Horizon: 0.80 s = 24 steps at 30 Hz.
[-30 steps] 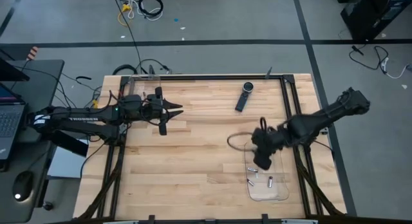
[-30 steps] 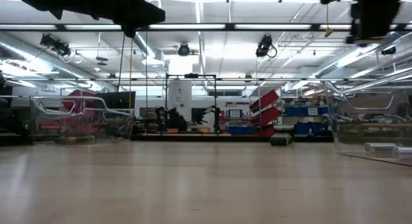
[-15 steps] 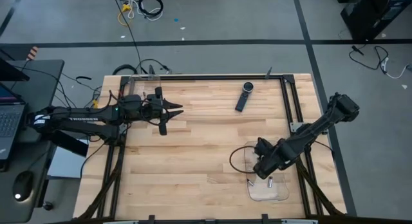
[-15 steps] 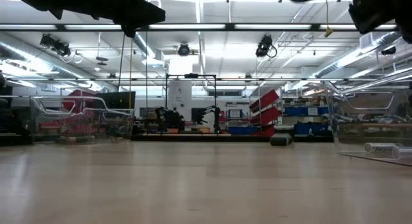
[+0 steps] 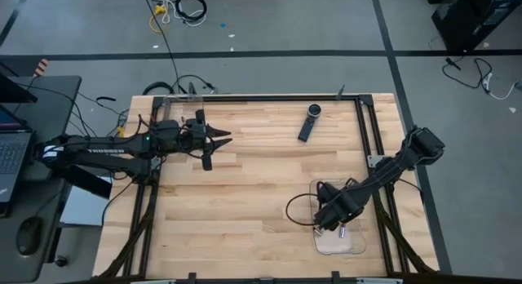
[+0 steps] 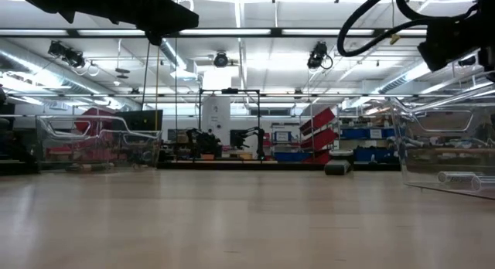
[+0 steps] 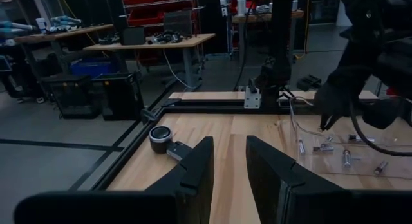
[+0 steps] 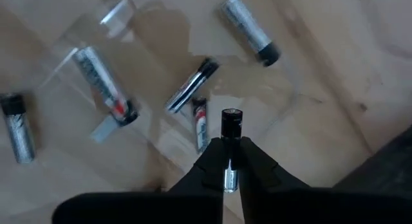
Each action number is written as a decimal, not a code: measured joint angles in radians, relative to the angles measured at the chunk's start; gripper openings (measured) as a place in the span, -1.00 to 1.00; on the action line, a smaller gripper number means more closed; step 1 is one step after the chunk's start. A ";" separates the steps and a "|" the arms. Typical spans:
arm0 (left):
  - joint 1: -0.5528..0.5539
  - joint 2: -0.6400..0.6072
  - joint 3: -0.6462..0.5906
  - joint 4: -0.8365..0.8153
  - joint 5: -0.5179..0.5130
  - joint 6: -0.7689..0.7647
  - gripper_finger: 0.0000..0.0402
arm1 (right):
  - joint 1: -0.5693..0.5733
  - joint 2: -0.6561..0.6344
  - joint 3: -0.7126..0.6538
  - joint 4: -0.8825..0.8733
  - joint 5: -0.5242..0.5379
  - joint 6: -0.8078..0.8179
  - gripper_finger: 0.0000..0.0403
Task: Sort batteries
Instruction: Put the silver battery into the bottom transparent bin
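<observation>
My right gripper [image 5: 326, 222] hovers over the clear tray [image 5: 352, 245] at the table's near right, nearly shut and empty, just starting to open above one battery [image 8: 231, 121]. Several silvery batteries lie flat on the tray's floor below it, among them one [image 8: 248, 28], a second [image 8: 103, 82] and a third [image 8: 190, 85]. In the high view two of them show as small bright specks [image 5: 342, 232]. My left gripper [image 5: 222, 138] waits open above the table's far left part, touching nothing. My right gripper holds nothing between its two fingers. The battery lies below the fingers, with its dark end [image 8: 231, 116] seen past the fingertips. The fingers point down at the tray from above, and the battery is not lifted.
A long black remote-like device [image 5: 308, 122] lies near the far edge and also shows in the left wrist view [image 7: 164, 140]. The tray's clear wall [image 6: 445, 157] stands at the right of the low view. Bare wood spreads across the middle of the table [image 5: 245, 202].
My right gripper has moved toward the table's near edge and come down over the clear tray, from near the tray's far end to above its near-left part. The left arm has kept still.
</observation>
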 joint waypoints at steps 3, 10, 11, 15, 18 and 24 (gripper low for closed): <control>0.000 0.000 0.000 -0.001 0.000 0.000 -0.55 | 0.004 0.001 0.000 0.008 -0.013 -0.016 -0.85; 0.000 0.000 0.000 -0.002 0.000 0.000 -0.55 | 0.007 0.001 0.000 0.005 -0.009 -0.020 -0.81; 0.000 0.000 0.000 -0.002 -0.001 0.000 -0.55 | 0.006 0.001 0.000 0.005 -0.009 -0.020 -0.81; 0.000 0.000 0.000 -0.002 -0.001 0.000 -0.55 | 0.007 0.001 0.000 0.005 -0.006 -0.020 -0.81; 0.000 0.000 0.000 -0.002 -0.001 0.000 -0.55 | 0.007 0.001 0.000 0.004 -0.006 -0.020 -0.80; 0.000 0.000 0.000 -0.002 -0.001 -0.001 -0.55 | 0.007 0.001 0.000 0.004 -0.005 -0.017 -0.79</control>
